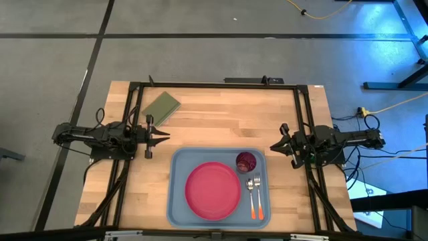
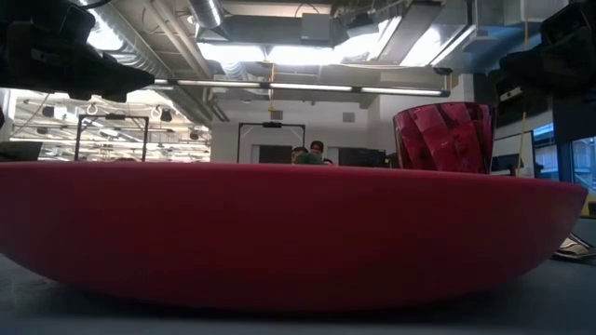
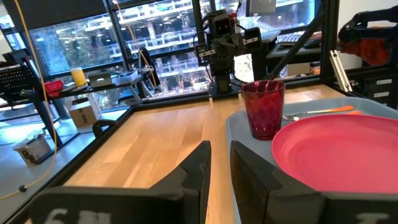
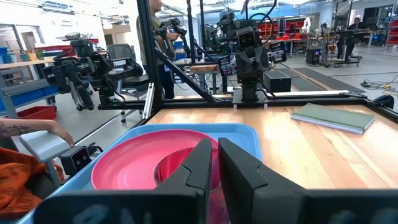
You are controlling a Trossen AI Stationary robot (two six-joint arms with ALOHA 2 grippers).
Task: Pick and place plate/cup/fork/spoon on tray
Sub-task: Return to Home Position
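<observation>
- The left gripper (image 1: 164, 137) hung over the left edge of the table, its two dark fingers (image 3: 198, 163) nearly together with only a thin gap, holding nothing.
- The right gripper (image 1: 275, 145) hung over the right side of the table, just beside the tray, its fingers (image 4: 198, 163) also narrowly parted and empty.
- Between the two arms lay the large light-blue rectangular plastic tray (image 1: 179, 201) with a raised rim, at the table's front.
- The round flat magenta-pink plastic plate (image 1: 212, 190) sat in the tray's middle.
- The small shiny dark red cup (image 1: 246, 161) stood upright in the tray's far right corner, just beside the plate.
- The orange-handled metal spoon (image 1: 251, 197) and orange-handled metal fork (image 1: 258, 195) lay side by side, right of the plate.
- An olive-green rectangular pad (image 1: 160, 107) lay on the light wooden table (image 1: 214, 120), near the far left corner.
</observation>
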